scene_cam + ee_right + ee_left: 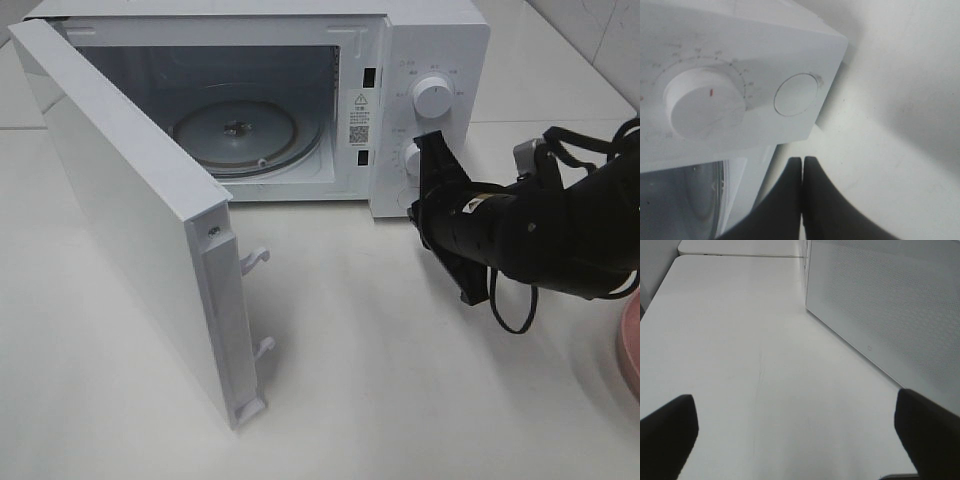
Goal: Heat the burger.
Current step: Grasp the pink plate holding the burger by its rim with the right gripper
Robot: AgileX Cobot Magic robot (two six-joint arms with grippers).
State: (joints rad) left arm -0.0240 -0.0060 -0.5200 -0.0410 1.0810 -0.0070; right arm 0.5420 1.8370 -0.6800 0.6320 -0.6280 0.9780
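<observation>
The burger is out of view. The white microwave (pixel 430 40) stands at the back with its door (pixel 120 220) swung wide open to the left, and the glass turntable (pixel 245 135) inside is bare. My right gripper (pixel 413 205) is shut with nothing in it, just in front of the control panel's lower corner. In the right wrist view its shut tips (pixel 803 162) sit a little off the round button (pixel 796 94), beside the lower dial (pixel 705 102). My left gripper (pixel 795 430) is open and holds nothing, low over the table next to the microwave's open door.
A sliver of the pink plate (pixel 630 350) shows at the right edge, below my right arm. The open door juts out over the front left of the white table (pixel 400 400). An upper dial (pixel 433 97) sits above the lower one on the panel.
</observation>
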